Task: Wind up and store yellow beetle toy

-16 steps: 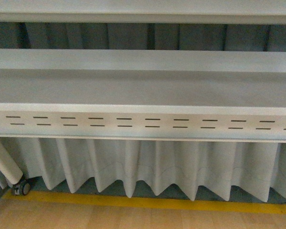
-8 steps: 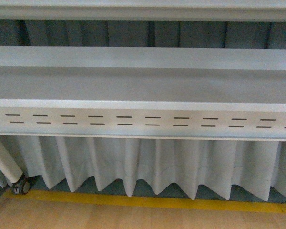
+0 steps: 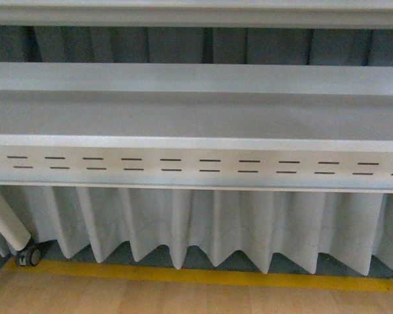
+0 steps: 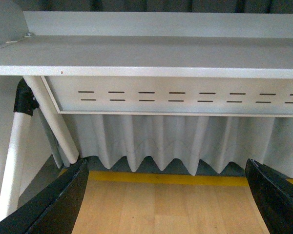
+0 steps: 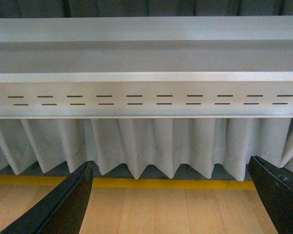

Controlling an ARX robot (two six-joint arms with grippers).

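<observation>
Left claw (image 4: 168, 195) spread wide, holding nothing. Right claw (image 5: 171, 197) likewise wide apart, holding nothing.

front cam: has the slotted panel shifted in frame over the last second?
Yes, slightly. The slotted panel now sits a little higher in the front view, with more wood floor showing below the yellow line. It looks like the view tilted, not the panel itself.

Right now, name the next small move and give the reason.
Probably look around for the toy first: no yellow beetle shows in any view. Only the grey shelf, pleated curtain and wood floor appear, and both the left gripper and right gripper are open, holding nothing.
</observation>
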